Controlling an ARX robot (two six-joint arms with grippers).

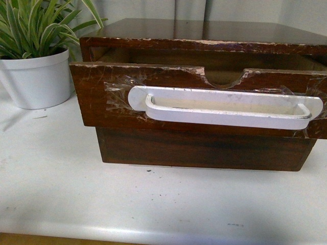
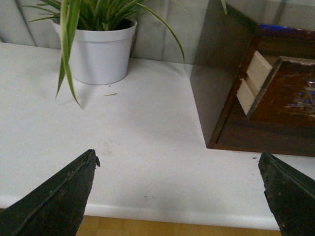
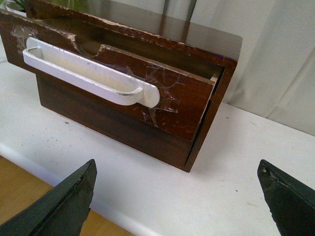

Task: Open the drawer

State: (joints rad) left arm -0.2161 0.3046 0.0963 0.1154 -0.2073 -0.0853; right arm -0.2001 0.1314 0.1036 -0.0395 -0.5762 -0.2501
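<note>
The drawer [image 1: 97,97] has a dark brown front with chipped edges, a half-round notch and a long white handle [image 1: 225,107] taped on. It stands pulled part way out of the brown wooden cabinet [image 1: 204,148]. In the right wrist view the drawer [image 3: 187,98] and its handle [image 3: 88,73] show ahead of my right gripper [image 3: 177,196], which is open, empty and apart from it. My left gripper [image 2: 179,196] is open and empty over the white table, with the drawer's side [image 2: 256,81] ahead. Neither gripper shows in the front view.
A white pot with a striped green plant [image 1: 36,76] stands left of the cabinet; it also shows in the left wrist view [image 2: 98,54]. The white table [image 1: 102,204] ends in a front edge near both grippers. A pale curtain [image 3: 275,64] hangs behind.
</note>
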